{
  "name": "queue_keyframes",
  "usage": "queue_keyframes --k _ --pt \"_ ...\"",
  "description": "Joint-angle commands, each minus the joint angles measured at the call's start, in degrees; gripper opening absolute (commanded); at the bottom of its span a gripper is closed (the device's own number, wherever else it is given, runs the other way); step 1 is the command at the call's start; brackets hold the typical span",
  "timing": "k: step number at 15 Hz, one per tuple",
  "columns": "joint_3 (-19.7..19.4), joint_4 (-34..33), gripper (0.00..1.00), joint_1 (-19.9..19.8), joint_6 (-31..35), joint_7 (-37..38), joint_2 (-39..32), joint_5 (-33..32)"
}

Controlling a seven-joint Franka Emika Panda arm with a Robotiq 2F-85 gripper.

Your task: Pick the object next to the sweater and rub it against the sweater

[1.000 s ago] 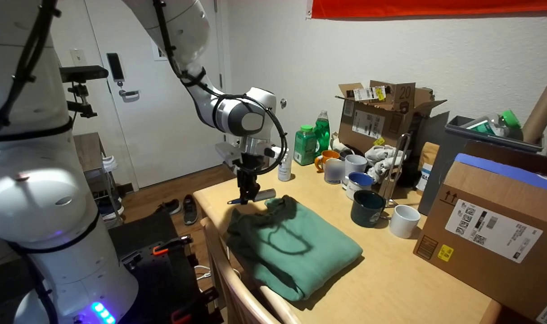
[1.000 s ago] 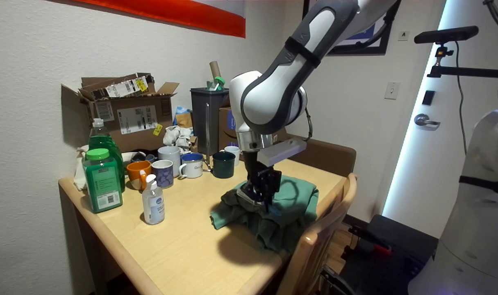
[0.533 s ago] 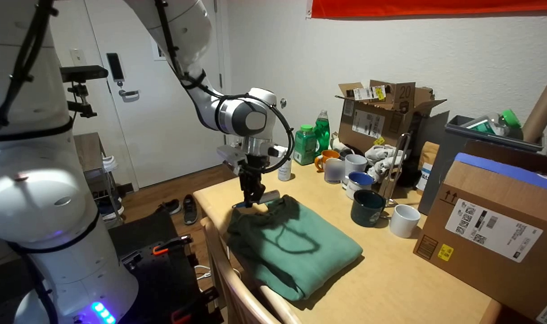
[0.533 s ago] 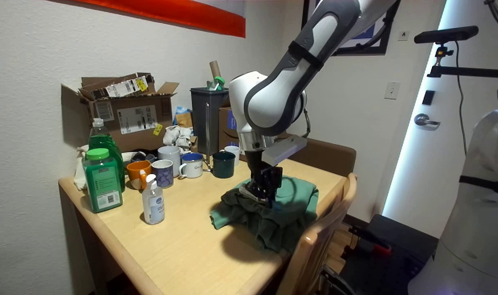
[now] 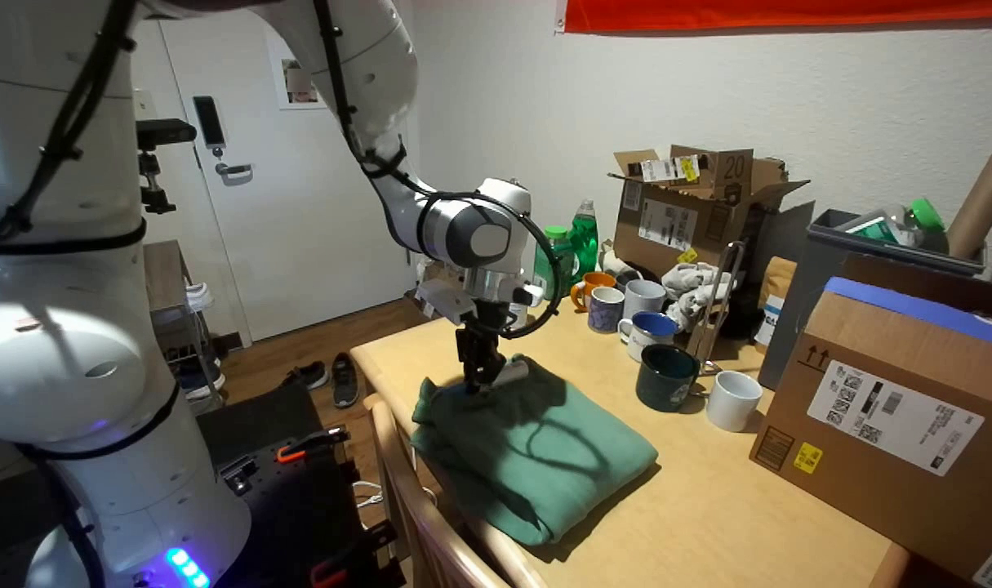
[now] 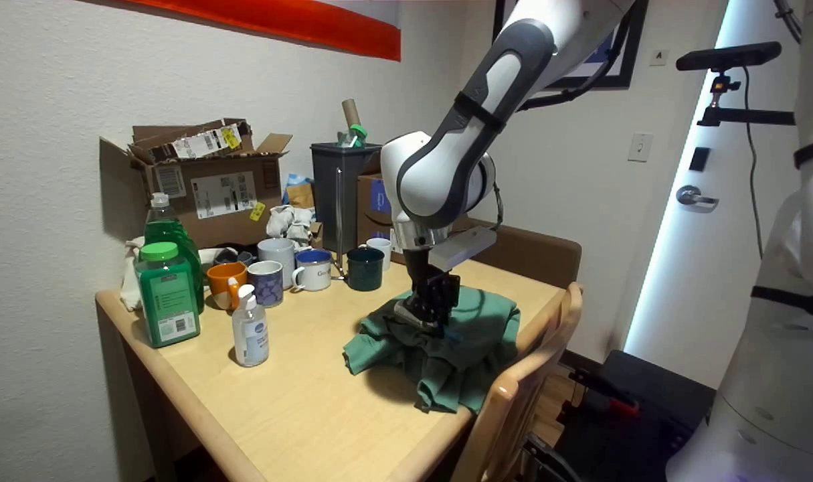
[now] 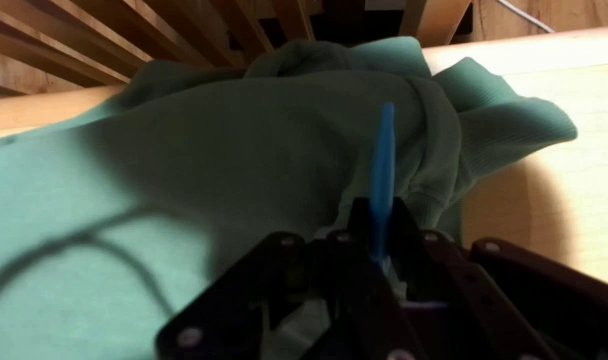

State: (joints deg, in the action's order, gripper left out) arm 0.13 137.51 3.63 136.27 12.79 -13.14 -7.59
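Wrist view, bottom centre: black jaws, narrow, clamped on a slim blue-and-pale-grey hand tool, blue end toward top of frame; its other end, a pale cylinder, shows just below centre in an exterior view. Tool is over the large green cloth sweater; cannot tell if touching. Sweater loosely folded, takes up left and centre of the wrist view, middle part shaded, rumpled folds and ribbed edge right of centre. It lies on a light wooden table, seen at right of that frame. Slatted wooden chair along the top left. In an exterior view, going back: brown cardboard box with white labels, lower right; plain white mug and dark-green mug just beside each other, right of centre; behind them a white mug with blue inside, a purple-patterned mug, an orange mug; tall green bottle past those; open brown carton, upper right; red banner on white wall, top edge.
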Motion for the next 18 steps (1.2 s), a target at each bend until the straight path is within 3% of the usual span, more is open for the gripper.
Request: queue_keyframes --k 1,8,18 --pt "0.01 -2.75 0.03 -1.04 2.82 -3.90 -4.32 1.28" --pt "0.16 -4.92 0.03 -1.79 5.09 -6.16 -8.93 3.51" --pt "-0.54 -3.02 0.03 -4.05 1.71 -10.35 -5.71 5.49"
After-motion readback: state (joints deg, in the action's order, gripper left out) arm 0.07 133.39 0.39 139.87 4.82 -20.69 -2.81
